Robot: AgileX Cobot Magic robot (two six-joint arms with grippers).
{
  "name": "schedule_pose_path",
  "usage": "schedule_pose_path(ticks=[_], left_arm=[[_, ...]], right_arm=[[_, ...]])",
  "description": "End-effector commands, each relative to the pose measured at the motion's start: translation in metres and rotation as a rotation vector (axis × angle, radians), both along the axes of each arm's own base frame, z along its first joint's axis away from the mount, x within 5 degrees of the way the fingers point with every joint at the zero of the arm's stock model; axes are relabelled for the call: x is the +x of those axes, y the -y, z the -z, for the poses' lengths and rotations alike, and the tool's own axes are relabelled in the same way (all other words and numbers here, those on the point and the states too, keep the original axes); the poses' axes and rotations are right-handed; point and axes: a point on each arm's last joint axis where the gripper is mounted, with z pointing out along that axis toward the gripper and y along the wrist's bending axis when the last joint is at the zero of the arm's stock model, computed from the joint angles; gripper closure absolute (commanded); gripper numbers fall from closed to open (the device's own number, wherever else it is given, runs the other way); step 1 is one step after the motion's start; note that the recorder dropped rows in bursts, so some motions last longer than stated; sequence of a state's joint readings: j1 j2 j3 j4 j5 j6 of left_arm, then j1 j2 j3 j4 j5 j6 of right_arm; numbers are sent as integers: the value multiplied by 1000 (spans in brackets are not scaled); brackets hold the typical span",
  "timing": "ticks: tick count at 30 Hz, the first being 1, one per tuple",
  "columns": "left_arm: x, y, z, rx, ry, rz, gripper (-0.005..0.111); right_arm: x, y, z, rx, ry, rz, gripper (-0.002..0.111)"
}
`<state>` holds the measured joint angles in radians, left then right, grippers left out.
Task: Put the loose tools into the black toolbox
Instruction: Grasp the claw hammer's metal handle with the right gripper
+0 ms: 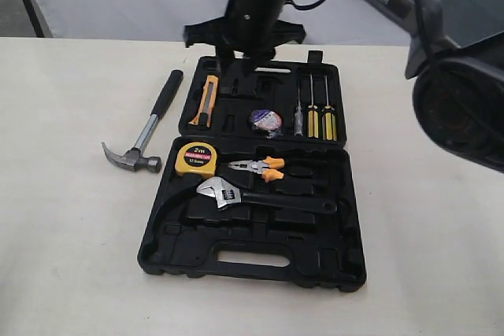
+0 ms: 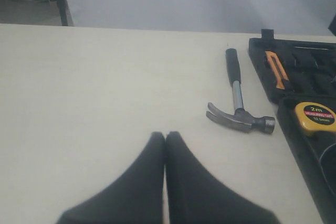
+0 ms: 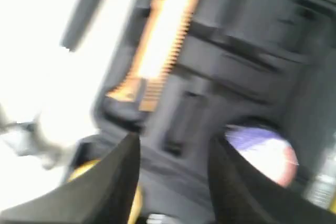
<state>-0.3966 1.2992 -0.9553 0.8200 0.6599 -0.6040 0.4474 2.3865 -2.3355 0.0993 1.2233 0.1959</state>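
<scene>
Currently you have the claw hammer (image 1: 142, 138) lying flat on the tabletop (image 1: 71, 234), just left of the open black toolbox (image 1: 161, 253) and outside it. Its long axis runs on a diagonal. The steel head sits at the lower left with the claw curving toward the left edge of the frame, and the black grip points up and right, toward the box's upper-left corner.

The adjustable wrench (image 1: 264, 197) lies in the lower half of the box, nearly level across the frame, with its silver jaws at the left and its black handle reaching right. The small tape roll (image 1: 265, 121) sits in the upper half, near the middle.

Around them you can see a yellow tape measure (image 1: 195, 159) just above the wrench jaws and orange-handled pliers (image 1: 260, 168) to its right. An orange utility knife (image 1: 207, 100) is at the box's upper left and three screwdrivers (image 1: 313, 116) at its upper right.

Your left tool (image 2: 166, 136) hangs over bare tabletop with its fingers pressed together, holding nothing, well apart from the hammer. Your right tool (image 3: 173, 148) is spread and empty over the box's upper half; that view is blurred.
</scene>
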Motion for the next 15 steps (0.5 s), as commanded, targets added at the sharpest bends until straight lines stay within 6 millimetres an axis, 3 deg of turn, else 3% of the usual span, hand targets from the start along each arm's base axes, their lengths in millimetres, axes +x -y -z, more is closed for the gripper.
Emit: schedule_pose_path(ticks=[1, 4, 7, 11, 15], left_arm=[[-2, 0, 1, -27, 5, -1, 105], [-2, 0, 1, -27, 5, -1, 105], [-2, 0, 1, -27, 5, -1, 105], [-2, 0, 1, -27, 5, -1, 105], [-2, 0, 1, -27, 5, -1, 105]], right_arm=[[-20, -52, 1, 29, 21, -113, 67], [-34, -87, 25, 23, -11, -153, 67], [-39, -108, 55, 5, -50, -123, 67], [-37, -119, 79, 31, -85, -50, 67], [-33, -122, 86, 68, -95, 26, 67]])
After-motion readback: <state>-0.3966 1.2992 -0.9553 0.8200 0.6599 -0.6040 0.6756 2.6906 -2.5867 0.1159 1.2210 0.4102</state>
